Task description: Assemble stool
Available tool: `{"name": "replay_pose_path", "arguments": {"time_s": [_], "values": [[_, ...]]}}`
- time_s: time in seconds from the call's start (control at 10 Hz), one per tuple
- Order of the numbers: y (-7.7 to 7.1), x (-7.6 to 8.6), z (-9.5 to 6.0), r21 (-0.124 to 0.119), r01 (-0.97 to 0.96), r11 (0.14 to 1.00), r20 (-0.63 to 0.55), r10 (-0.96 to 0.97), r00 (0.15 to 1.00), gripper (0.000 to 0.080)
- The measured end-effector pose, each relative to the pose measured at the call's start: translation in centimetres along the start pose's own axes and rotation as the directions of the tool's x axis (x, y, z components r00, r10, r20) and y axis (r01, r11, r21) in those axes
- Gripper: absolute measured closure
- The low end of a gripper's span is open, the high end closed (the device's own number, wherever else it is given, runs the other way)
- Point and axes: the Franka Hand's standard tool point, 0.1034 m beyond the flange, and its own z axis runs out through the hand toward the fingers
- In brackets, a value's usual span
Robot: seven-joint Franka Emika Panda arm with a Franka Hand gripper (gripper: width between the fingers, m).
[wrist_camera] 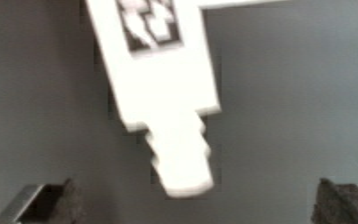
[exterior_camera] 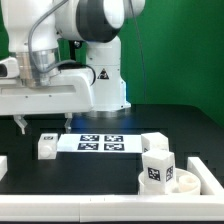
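Three chunky white legs can be counted on the black table (exterior_camera: 100, 172). One loose leg (exterior_camera: 46, 146) is lying right up against the end of the marker board (exterior_camera: 100, 142), toward the exterior view's left. The gripper (exterior_camera: 44, 124) is hung just above it, jaws spread wide apart, nothing pinched. In the wrist view that loose leg (wrist_camera: 185, 160) is seen lined up between the two dark fingertips (wrist_camera: 43, 200), touched by neither. Over on the exterior view's right the round seat (exterior_camera: 200, 180) is parked, well apart from the gripper, with a tagged leg (exterior_camera: 155, 170) at its edge. Whether that one is socketed can't be told. Another leg (exterior_camera: 155, 143) is set just behind.
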Motion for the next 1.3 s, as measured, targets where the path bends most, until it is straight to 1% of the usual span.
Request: {"name": "replay_pose_path", "arguments": {"time_s": [0.1,0.2,0.3,0.4,0.5,0.6,0.7,0.8,0.9,1.0,1.1,1.2,1.3], "values": [[0.4,-1.2,1.1,-0.023,-0.009,1.000,0.002,0.009,1.000,0.0150],[0.5,-2.2,2.4,-0.047,-0.011,0.999,0.010,0.011,1.000,0.0150],[0.4,-2.6,3.2,-0.059,0.000,0.998,0.020,0.001,1.000,0.0150],[0.4,-2.9,3.8,-0.066,-0.001,0.998,0.032,0.003,0.999,0.0150],[0.5,-3.0,3.9,-0.068,-0.003,0.998,0.036,0.006,0.999,0.0150],[0.5,-3.0,3.9,-0.068,-0.003,0.998,0.036,0.006,0.999,0.0198],[0.5,-3.0,4.0,-0.069,-0.003,0.998,0.037,0.006,0.999,0.0198],[0.5,-3.1,4.0,-0.069,-0.003,0.998,0.037,0.006,0.999,0.0376],[0.5,-3.1,4.0,-0.069,0.000,0.998,0.038,0.003,0.999,0.0376],[0.4,-3.0,4.0,-0.068,0.015,0.998,0.038,-0.012,0.999,0.0470],[-1.0,-2.4,3.5,-0.060,0.044,0.997,0.026,-0.043,0.999,0.0470],[-2.7,-1.9,3.2,-0.062,0.186,0.981,0.019,-0.185,0.982,0.0470],[-3.7,-1.8,3.2,-0.062,0.310,0.949,0.028,-0.308,0.951,0.0470]]}}
